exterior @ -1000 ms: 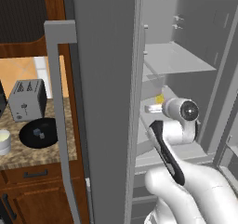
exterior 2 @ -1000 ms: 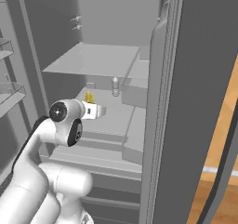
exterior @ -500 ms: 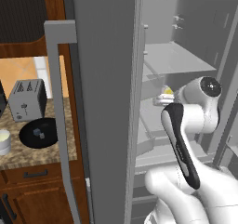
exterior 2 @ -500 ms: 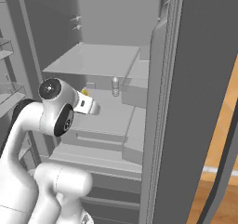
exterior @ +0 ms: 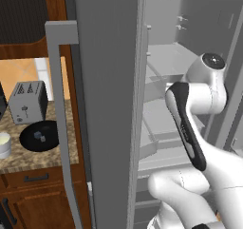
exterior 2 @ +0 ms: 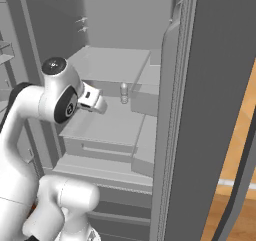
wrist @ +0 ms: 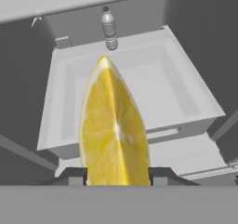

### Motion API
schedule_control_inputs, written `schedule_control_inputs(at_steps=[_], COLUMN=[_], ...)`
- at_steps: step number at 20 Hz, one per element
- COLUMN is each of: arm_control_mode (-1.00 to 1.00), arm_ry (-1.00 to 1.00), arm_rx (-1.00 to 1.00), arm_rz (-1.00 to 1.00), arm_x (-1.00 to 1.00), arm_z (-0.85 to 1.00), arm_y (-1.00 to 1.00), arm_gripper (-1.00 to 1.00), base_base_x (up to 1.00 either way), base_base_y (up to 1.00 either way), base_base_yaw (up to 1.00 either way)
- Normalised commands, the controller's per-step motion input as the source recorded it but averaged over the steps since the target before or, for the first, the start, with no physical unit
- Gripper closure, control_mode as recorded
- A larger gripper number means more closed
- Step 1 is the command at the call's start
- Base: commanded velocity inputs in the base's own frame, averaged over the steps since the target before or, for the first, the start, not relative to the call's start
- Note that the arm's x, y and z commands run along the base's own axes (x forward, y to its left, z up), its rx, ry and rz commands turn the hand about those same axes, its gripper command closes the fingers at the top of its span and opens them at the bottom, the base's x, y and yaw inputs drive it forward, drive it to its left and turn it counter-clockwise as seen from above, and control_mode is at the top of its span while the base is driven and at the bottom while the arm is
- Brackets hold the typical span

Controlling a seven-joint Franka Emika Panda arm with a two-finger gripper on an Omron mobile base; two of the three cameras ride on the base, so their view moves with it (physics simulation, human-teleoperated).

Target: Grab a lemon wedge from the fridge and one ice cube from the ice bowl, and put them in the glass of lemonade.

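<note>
So the white arm's claw (wrist: 116, 174) is clamped on the bright yellow lemon wedge (wrist: 114, 130), one dark finger tip (wrist: 76, 174) pressed to each side of it. In the hand view the wedge stands point-up right between them.

Behind the wedge is the inside of the tall grey steel fridge (exterior: 109, 104), doors open. There's a pale grey fridge drawer (wrist: 139, 79) under the claw, and a small clear bottle (wrist: 109, 30) standing upright at the far edge of the shelf above it. In the right base view you can see that bottle (exterior 2: 124, 92) on the shelf just right of the hand, near it but not touching.

Over to the left of the fridge door, on the speckled brown worktop (exterior: 28, 157), sits the wide shallow black ice bowl (exterior: 40, 136) with a couple of cubes in it. The pale cream glass of lemonade (exterior: 4, 144) is just left of the bowl, and a silver toaster (exterior: 27, 101) stands behind them.
</note>
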Motion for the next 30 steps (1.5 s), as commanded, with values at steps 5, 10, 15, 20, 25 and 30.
schedule_control_inputs(at_steps=[5,10,15,20,25,30], arm_control_mode=[1.0,1.0,1.0,1.0,1.0,1.0], arm_ry=[-0.01,0.0,0.0,0.0,0.0,0.0], arm_rx=[0.0,0.0,0.0,0.0,0.0,0.0], arm_rz=[0.0,0.0,0.0,0.0,0.0,0.0], arm_x=[-0.24,0.0,0.0,0.0,0.0,0.0], arm_z=[0.0,0.0,0.0,0.0,0.0,0.0], arm_y=[0.0,0.0,0.0,0.0,0.0,0.0], arm_gripper=[1.0,1.0,1.0,1.0,1.0,1.0], base_base_x=[-0.2,-1.0,-1.0,-0.98,-0.43,-0.15], base_base_y=[0.0,0.0,0.19,0.63,1.0,1.0], base_base_yaw=[0.0,0.0,0.0,0.09,0.28,0.29])
